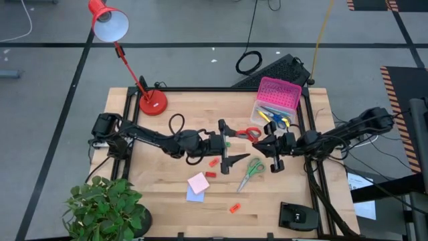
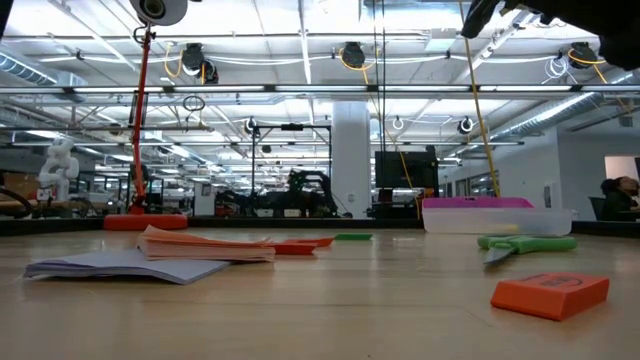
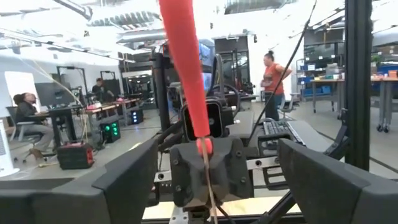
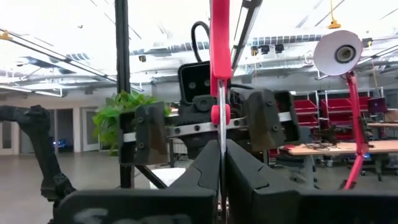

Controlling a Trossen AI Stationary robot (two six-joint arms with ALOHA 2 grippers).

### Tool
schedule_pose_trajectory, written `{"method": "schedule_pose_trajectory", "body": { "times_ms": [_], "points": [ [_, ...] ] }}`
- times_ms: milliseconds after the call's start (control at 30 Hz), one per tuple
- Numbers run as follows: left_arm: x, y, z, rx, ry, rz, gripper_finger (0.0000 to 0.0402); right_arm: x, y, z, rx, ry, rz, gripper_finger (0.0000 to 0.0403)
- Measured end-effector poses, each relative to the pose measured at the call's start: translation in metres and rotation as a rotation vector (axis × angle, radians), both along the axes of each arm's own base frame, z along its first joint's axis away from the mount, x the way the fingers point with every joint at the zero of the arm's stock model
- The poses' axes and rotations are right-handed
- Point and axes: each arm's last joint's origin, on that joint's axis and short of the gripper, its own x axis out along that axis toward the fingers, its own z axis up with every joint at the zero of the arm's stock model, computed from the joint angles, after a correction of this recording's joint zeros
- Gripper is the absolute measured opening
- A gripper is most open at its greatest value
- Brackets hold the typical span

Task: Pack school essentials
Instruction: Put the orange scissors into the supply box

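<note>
A: Packing has barely started, by my judgement. Scissors and perhaps a pen or two lie in the clear box (image 1: 262,106), whose pink lid (image 1: 279,93) stands open at the far right of the table (image 1: 174,201). Everything else is outside it.

B: What is left?

A: The green scissors (image 1: 251,169), the pink and lavender note pads (image 1: 197,185), 2 small red erasers (image 1: 213,163) near the middle and 1 orange eraser (image 1: 234,207) toward the near edge. The red scissors (image 1: 249,133) are up off the table between the arms.

B: Who has them?

A: The right gripper (image 1: 270,142) is closed on the blades; its wrist view shows the fingers (image 4: 202,174) pressed together around the metal. The left gripper (image 1: 226,144) faces it from just beside the handles with its fingers (image 3: 124,180) spread wide, holding nothing. It looks like a hand-over at mid-table.

B: And the surroundings?

A: A pale wooden table with a black frame, a red desk lamp (image 1: 110,23) at the far left, a potted plant (image 1: 103,207) at the near left corner. Beyond is an open workshop with desks, shelves and several people.
</note>
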Motion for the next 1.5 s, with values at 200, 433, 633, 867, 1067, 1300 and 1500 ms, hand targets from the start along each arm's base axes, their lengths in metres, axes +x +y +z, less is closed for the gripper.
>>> {"method": "schedule_pose_trajectory", "body": {
  "times_ms": [200,433,633,867,1067,1300,1500],
  "points": [
    [0.000,0.000,0.001,0.032,-0.007,-0.012,0.0283,0.004,0.001,-0.003,0.015,-0.007,0.004,0.0003],
    [0.000,0.000,0.001,0.046,-0.011,-0.024,0.0249,0.008,0.000,-0.007,0.028,-0.002,0.002,0.0003],
    [0.001,0.003,0.001,0.044,-0.009,-0.017,0.0238,0.011,0.001,-0.006,0.029,-0.008,0.003,0.0004],
    [0.002,0.014,0.000,0.021,0.004,-0.024,0.0222,0.020,0.004,-0.006,0.016,0.004,0.026,0.0004],
    [0.002,0.012,0.000,0.053,0.001,-0.049,0.0193,0.028,0.006,-0.009,0.006,0.028,0.023,0.0004],
    [0.002,0.010,0.000,0.083,-0.001,-0.045,0.0137,0.031,0.007,-0.009,0.003,0.031,0.022,0.0004],
    [0.002,0.010,-0.001,0.083,0.012,-0.045,0.0071,0.031,0.007,-0.009,0.002,0.029,0.021,0.0004]
  ]
}}
